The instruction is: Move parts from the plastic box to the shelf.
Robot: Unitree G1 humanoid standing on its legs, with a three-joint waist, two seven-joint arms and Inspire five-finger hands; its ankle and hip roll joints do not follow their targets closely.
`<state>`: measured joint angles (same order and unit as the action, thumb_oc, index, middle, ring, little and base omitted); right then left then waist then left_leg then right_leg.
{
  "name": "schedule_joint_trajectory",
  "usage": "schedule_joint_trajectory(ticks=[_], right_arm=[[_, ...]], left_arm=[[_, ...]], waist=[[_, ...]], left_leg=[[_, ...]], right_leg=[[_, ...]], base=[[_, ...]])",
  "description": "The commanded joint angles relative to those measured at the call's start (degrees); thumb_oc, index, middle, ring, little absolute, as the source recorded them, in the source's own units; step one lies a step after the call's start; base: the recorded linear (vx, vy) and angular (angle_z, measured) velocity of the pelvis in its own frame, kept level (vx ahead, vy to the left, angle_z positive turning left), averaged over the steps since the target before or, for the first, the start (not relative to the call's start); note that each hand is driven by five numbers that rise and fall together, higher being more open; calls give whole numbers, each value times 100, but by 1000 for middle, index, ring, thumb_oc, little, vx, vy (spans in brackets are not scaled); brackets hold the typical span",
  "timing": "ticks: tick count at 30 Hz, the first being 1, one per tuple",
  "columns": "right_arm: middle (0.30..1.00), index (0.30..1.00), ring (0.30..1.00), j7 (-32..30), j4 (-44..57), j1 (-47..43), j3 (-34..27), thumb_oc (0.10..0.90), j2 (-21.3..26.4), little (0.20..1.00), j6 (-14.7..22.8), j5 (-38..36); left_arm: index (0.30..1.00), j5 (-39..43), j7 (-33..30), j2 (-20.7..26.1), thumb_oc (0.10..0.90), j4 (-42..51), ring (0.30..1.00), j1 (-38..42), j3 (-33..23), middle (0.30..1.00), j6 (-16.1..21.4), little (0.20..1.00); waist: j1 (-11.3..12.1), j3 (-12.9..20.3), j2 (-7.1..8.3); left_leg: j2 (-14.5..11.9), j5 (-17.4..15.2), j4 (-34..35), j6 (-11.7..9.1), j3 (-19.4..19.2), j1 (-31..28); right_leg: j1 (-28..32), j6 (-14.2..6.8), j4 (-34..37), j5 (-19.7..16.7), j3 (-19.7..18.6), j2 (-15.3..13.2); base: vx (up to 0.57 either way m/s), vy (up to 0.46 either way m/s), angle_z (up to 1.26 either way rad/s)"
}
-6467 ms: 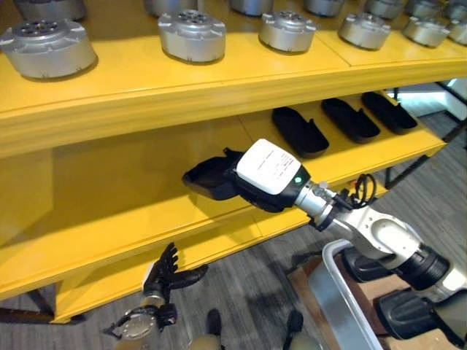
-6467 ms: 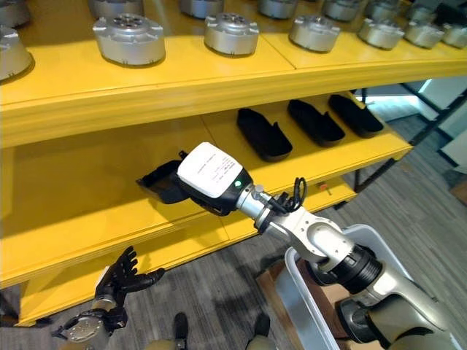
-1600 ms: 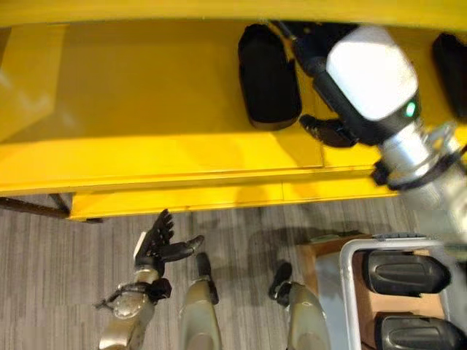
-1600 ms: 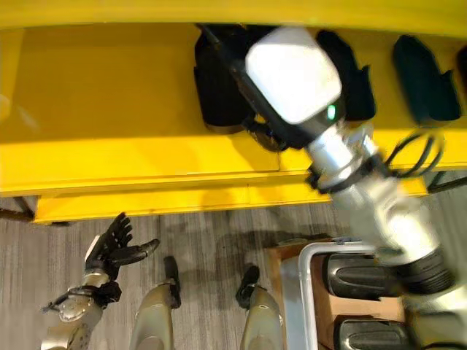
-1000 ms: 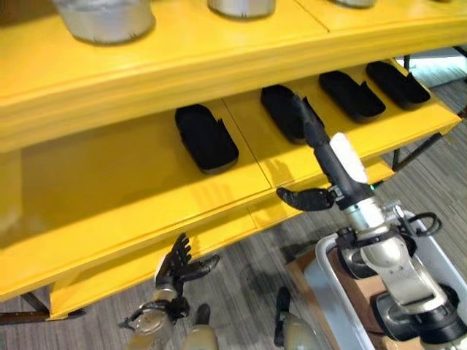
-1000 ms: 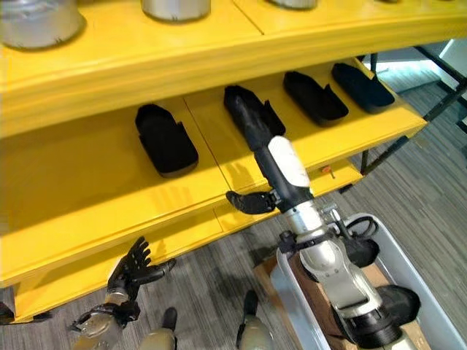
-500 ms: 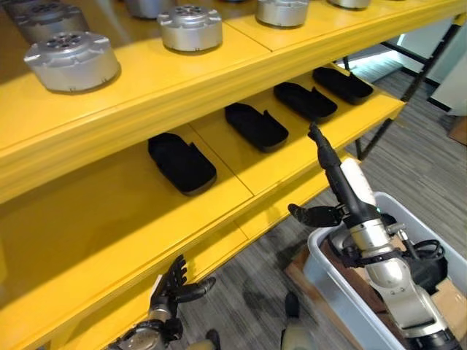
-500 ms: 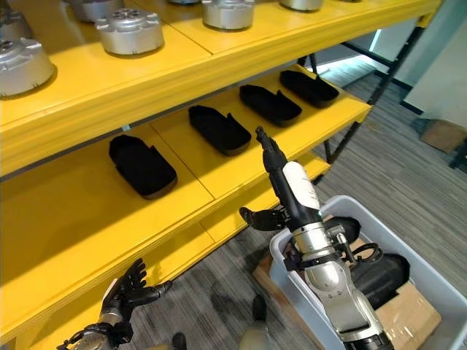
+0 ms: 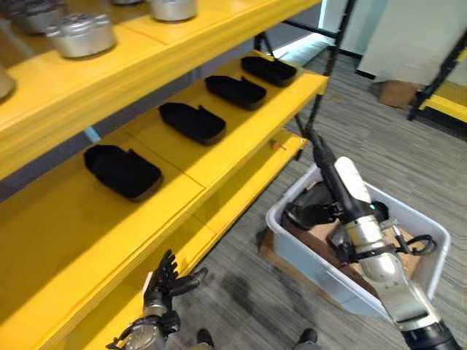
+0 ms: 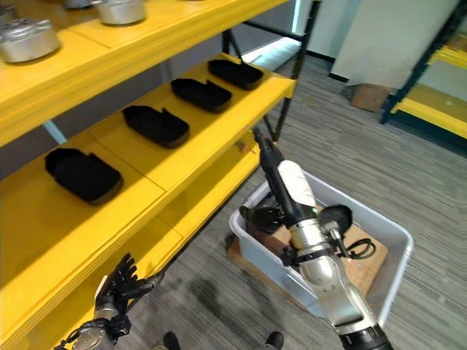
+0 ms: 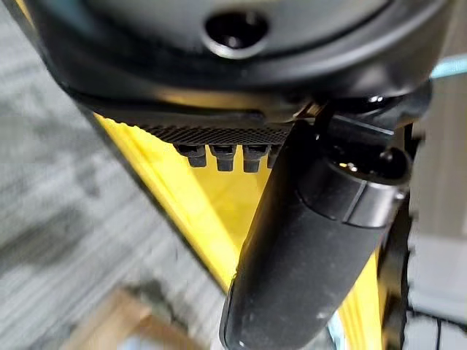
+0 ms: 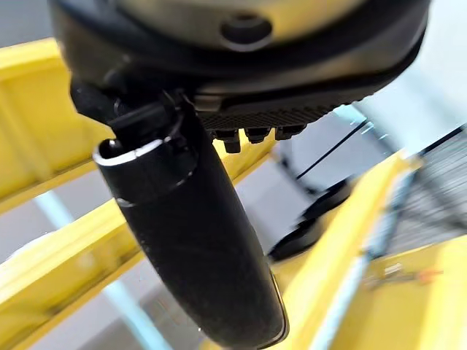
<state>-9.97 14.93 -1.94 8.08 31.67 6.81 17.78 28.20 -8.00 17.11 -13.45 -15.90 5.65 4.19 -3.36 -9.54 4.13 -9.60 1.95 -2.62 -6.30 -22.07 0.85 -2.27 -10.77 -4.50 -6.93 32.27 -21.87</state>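
Note:
Several black moulded parts lie in a row on the yellow shelf's middle level, from the nearest part (image 9: 122, 171) to the farthest part (image 9: 268, 70). The grey plastic box (image 9: 430, 237) stands on the floor at the right, with brown cardboard and a dark part (image 10: 337, 216) inside. My right hand (image 9: 349, 188) hovers over the box's far-left corner. It is open and empty, fingers straight and pointing up toward the shelf's end, thumb (image 12: 197, 240) sticking out. My left hand (image 9: 165, 279) hangs low beside the shelf's bottom level, open with spread fingers, thumb (image 11: 306, 240) in front of the yellow edge.
Silver round parts (image 9: 79, 33) stand on the shelf's top level. A black upright post (image 9: 321, 87) ends the shelf near the box. Another yellow rack (image 10: 430, 109) and a cardboard box (image 10: 368, 95) stand at the far right. Grey striped floor (image 10: 408, 168) lies around the plastic box.
The right hand, first shut on a black part at the shelf, let it go there and drew back empty over the box. The camera swung right. The left hand stayed low.

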Motion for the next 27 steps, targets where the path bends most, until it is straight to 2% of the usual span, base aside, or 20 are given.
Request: schedule_joint_trajectory(ticks=[1,3,5,8,9,10,11,12,13,14,15,16,17,18,19,20,21,23,26,27], right_arm=[[1000,1000,1000,-306,683,-709,-339,900,-82,1000,400,-123],[1000,1000,1000,-322,688,-660,-381,900,-63,1000,414,-137],[1000,1000,1000,-423,716,-483,-569,900,14,1000,486,-161],[1000,1000,1000,-422,726,-468,-580,900,21,1000,486,-162],[1000,1000,1000,-540,720,-342,-701,900,93,1000,506,-159],[1000,1000,1000,-593,689,-287,-714,900,93,1000,522,-210],[1000,1000,1000,-597,688,-283,-723,900,95,1000,526,-213],[1000,1000,1000,-563,640,-288,-685,900,113,1000,530,-261],[1000,1000,1000,-562,637,-294,-688,900,112,1000,530,-263],[1000,1000,1000,-568,605,-468,-575,900,168,1000,533,-317],[1000,1000,1000,-570,597,-479,-571,900,167,1000,535,-316],[1000,1000,1000,-588,542,-562,-505,900,191,1000,524,-300],[1000,1000,1000,-616,494,-638,-469,900,207,1000,530,-298],[1000,1000,1000,-658,405,-695,-411,900,221,1000,541,-270],[1000,1000,1000,-657,296,-831,-284,900,234,1000,479,-179],[1000,1000,1000,-659,291,-838,-277,900,235,1000,477,-177],[1000,1000,1000,-600,264,-807,-205,900,179,1000,444,-92],[1000,1000,1000,-633,269,-703,-319,900,169,1000,389,14],[1000,1000,1000,-796,143,-829,-379,900,128,1000,163,442],[1000,1000,1000,-821,119,-889,-360,900,129,1000,94,562]], left_arm=[[1000,-159,138,296,900,743,1000,282,-74,1000,504,1000],[1000,-154,151,284,900,753,1000,273,-54,1000,496,1000],[1000,-135,196,286,900,687,1000,305,-1,1000,490,1000],[1000,-133,198,283,900,680,1000,309,9,1000,494,1000],[1000,-82,204,270,900,636,1000,359,49,1000,494,1000],[1000,-54,206,233,900,638,1000,345,73,1000,497,1000],[1000,-53,206,235,900,636,1000,350,79,1000,498,1000],[1000,-60,156,224,900,632,1000,338,69,1000,505,1000],[1000,-61,154,225,900,630,1000,345,69,1000,506,1000],[1000,-16,148,204,900,689,1000,354,114,1000,528,1000],[1000,-15,147,204,900,689,1000,359,110,1000,528,1000],[1000,45,127,158,900,763,1000,261,102,1000,522,1000],[1000,42,114,152,900,794,1000,202,60,1000,527,1000],[1000,51,96,149,900,813,1000,113,35,1000,548,1000],[1000,77,110,181,900,854,1000,34,18,1000,561,1000],[1000,79,113,179,900,855,1000,33,13,1000,561,1000],[1000,125,132,169,900,803,1000,-33,41,1000,583,1000],[1000,134,175,221,900,757,1000,110,114,1000,548,1000],[1000,49,152,539,900,902,1000,394,342,1000,657,1000],[1000,38,148,579,900,915,1000,434,351,1000,652,1000]], waist=[[184,94,61],[148,101,28],[-43,133,-61],[-29,141,-84],[-132,74,-152],[-120,4,-166],[-115,-3,-217],[-52,-105,-167],[-54,-111,-191],[124,-349,-61],[105,-339,-75],[227,-424,-64],[258,-415,-86],[307,-434,-103],[425,-502,-220],[438,-506,-218],[435,-528,-267],[350,-546,-320],[224,-758,-346],[221,-778,-353]], left_leg=[[126,-898,-46,200,151,-514],[52,-819,33,143,109,-566],[-309,-580,46,-74,34,-590],[-345,-580,31,-97,32,-579],[-718,-319,-754,-280,33,-369],[-903,80,-1531,-357,112,-140],[-1022,47,-1693,-420,178,-44],[-932,356,-2267,-327,481,137],[-978,328,-2349,-345,516,189],[-464,369,-3131,-242,1197,807],[-477,350,-3178,-241,1225,857],[-445,137,-2385,-44,1546,1343],[-657,215,-1825,-30,1549,1349],[-932,474,-1083,-76,1511,1315],[-1107,872,-345,-170,1798,1319],[-1115,906,-287,-178,1771,1279],[-984,621,-240,-152,1657,1029],[-907,600,-288,-215,1401,1052],[-509,98,-813,-98,970,1363],[-478,97,-832,-78,904,1418]], right_leg=[[-282,-346,-99,-543,-233,-192],[-312,-326,-144,-437,-262,-129],[-369,-181,-214,-31,-389,182],[-378,-160,-221,-11,-386,214],[-353,72,-214,311,-520,530],[-242,267,-160,524,-609,744],[-239,324,-151,559,-584,836],[-256,561,-146,596,-695,934],[-268,579,-164,614,-684,965],[-209,747,-130,722,-998,1058],[-227,748,-141,730,-980,1066],[-188,654,-54,781,-1225,1139],[-187,572,-57,834,-1315,1153],[-210,502,-128,910,-1449,1136],[-291,427,-352,941,-1660,1089],[-310,433,-383,954,-1681,1092],[-354,345,-485,998,-1851,1014],[-432,288,-464,912,-1877,918],[-664,49,-312,570,-2063,412],[-732,32,-259,486,-2078,354]], base=[[18,-130,-36],[26,-143,-32],[70,-298,-9],[29,-141,-1],[99,-398,-14],[89,-431,-7],[72,-298,-38],[8,-143,-59],[58,-208,-76],[29,-102,-82],[151,-78,-114],[181,73,-119],[261,159,-117],[288,323,-74],[217,266,-130],[269,331,-106],[169,229,-134],[156,279,-102],[79,357,-53],[32,319,-1]])
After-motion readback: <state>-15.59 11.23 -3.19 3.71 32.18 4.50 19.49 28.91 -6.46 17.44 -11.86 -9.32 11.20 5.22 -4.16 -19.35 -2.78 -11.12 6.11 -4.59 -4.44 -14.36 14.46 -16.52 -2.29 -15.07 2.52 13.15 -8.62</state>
